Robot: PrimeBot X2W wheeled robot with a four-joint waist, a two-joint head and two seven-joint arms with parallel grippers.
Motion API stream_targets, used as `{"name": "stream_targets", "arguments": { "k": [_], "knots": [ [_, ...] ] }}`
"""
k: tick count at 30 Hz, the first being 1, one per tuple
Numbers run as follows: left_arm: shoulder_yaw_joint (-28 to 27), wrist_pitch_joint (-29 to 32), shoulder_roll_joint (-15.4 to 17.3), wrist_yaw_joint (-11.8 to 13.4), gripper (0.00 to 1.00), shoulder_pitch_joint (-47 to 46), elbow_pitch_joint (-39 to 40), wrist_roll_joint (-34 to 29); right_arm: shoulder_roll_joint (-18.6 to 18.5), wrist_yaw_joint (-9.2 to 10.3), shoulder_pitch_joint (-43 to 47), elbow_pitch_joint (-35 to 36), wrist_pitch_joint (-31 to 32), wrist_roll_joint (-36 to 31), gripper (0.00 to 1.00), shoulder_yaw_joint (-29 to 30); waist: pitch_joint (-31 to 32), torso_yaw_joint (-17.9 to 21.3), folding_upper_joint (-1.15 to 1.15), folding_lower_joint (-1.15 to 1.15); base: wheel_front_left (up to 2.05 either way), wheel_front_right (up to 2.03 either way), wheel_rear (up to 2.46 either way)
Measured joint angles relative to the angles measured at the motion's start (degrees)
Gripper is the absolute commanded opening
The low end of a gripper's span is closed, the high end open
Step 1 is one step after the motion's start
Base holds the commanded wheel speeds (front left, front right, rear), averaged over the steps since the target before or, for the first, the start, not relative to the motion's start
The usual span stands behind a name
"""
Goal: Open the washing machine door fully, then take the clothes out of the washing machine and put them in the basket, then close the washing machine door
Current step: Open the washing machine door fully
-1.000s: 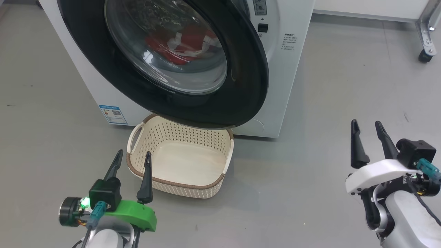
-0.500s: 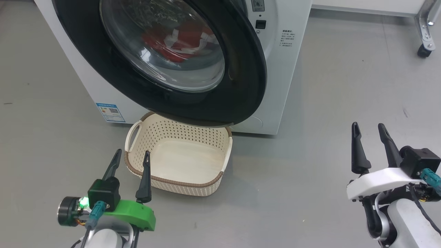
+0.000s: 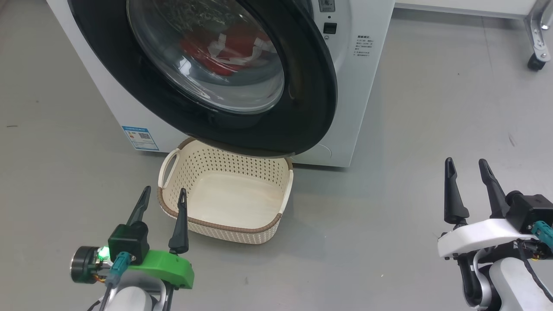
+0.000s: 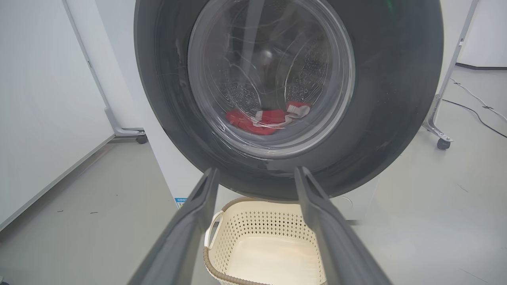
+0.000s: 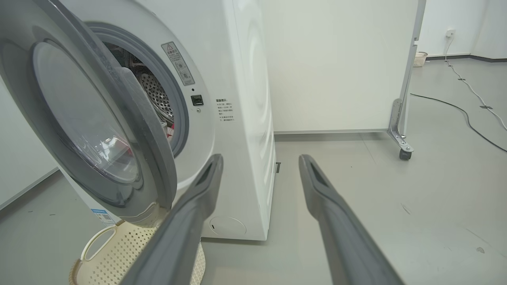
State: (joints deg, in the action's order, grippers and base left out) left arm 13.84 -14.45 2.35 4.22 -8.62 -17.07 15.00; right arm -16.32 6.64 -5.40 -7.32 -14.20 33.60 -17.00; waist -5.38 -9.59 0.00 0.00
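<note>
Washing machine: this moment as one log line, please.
door part-open | clothes inside | basket empty | left gripper open | right gripper open

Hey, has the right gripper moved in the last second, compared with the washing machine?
Yes. Against the lower right corner of the washing machine, the right gripper has slid lower and rightward in the head view, back toward the robot.

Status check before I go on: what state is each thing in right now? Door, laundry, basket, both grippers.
washing machine door: ajar, swung partway out, not fully open.
clothes: inside the washing machine, seen through the door glass.
basket: upright on the floor, empty, its far end under the door's lower edge.
left gripper: open, holding nothing.
right gripper: open, holding nothing.
</note>
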Motion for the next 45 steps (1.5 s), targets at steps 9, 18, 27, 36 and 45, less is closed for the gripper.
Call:
{"name": "stream_targets", "arguments": {
  "k": [9, 18, 27, 36, 45],
  "knots": [
    [-0.16, 0.0, -0.01, -0.07, 1.0, 0.0, 0.0, -0.01, 0.18, 0.03, 1.39, 1.45, 0.0, -0.98, 1.0, 0.47, -0.14, -0.07, 0.0, 0.0, 0.0, 0.0, 0.0],
    [-0.22, 0.0, -0.02, -0.51, 1.0, 0.0, 0.0, -0.01, 0.32, 0.1, 2.4, 2.65, 0.0, -1.69, 1.0, 1.16, -0.15, -0.13, 0.0, 0.0, 0.0, 0.0, 0.0],
    [-0.46, 0.0, -0.02, -0.51, 1.0, 0.01, 0.0, -0.02, 0.37, 0.14, 2.88, 3.44, 0.0, -2.49, 1.0, 1.32, -0.2, -0.28, 0.0, 0.0, 0.0, 0.0, 0.0],
    [-0.52, 0.0, -0.02, -0.55, 1.0, 0.02, 0.0, -0.18, 0.53, 0.15, 3.56, 4.32, 0.0, -3.13, 1.0, 1.43, -0.47, -0.4, 0.0, 0.0, 0.0, 0.0, 0.0],
    [-0.15, 0.0, -0.04, -1.07, 1.0, 0.01, 0.69, -0.41, -0.2, -0.01, 1.04, 6.38, 0.69, -3.46, 1.0, 1.92, -2.41, -0.95, 0.0, 0.0, 0.0, 0.0, 0.0]
  ]
}}
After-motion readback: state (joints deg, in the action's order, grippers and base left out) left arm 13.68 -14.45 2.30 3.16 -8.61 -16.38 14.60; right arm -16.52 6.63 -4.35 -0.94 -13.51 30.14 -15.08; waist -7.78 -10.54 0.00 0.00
